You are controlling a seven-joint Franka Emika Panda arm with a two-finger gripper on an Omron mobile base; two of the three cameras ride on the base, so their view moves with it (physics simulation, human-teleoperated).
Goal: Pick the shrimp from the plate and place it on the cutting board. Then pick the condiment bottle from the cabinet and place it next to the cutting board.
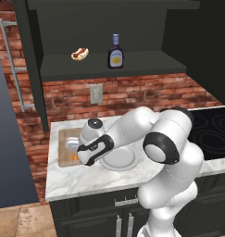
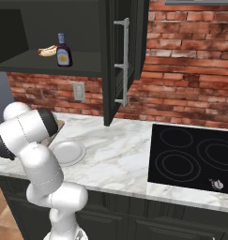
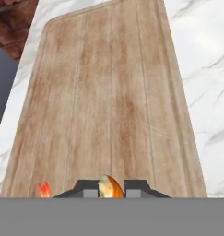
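In the left base view the Franka arm bends down over the marble counter (image 1: 86,178), its hand low above the cutting board (image 1: 65,148) at the counter's left end. A sliver of orange, the shrimp (image 1: 75,158), shows under the hand at the board's near edge. The light-grey plate (image 1: 125,159) lies just beside the board, on its right, and looks bare where it is not hidden by the arm. Up in the dark cabinet (image 1: 132,69) the condiment bottle (image 1: 115,52) stands upright on the shelf, with a hot dog (image 1: 80,53) near it on its left. From this side I cannot tell how the jaws stand.

In the right base view the arm's elbow covers most of the board, leaving one corner (image 2: 60,124) in sight; the plate (image 2: 68,152) is plainly empty. The bottle (image 2: 64,50) and hot dog (image 2: 48,50) sit on the shelf beside the open cabinet door (image 2: 125,61). The black cooktop (image 2: 193,159) lies well apart to the right.

In the hand view the gripper (image 3: 112,189) is closed on the shrimp (image 3: 111,186), pinched between the two fingertips (image 3: 88,190), with the wooden board (image 3: 109,92) spread below. An orange tail tip (image 3: 43,189) pokes out to one side.

The risks, as I judge them: the shrimp hangs over the board's near end, so a release here could let it roll off onto the counter or back against the plate. Opening from too high would make it bounce. Later, the hot dog so near the bottle could be knocked during the reach into the cabinet.
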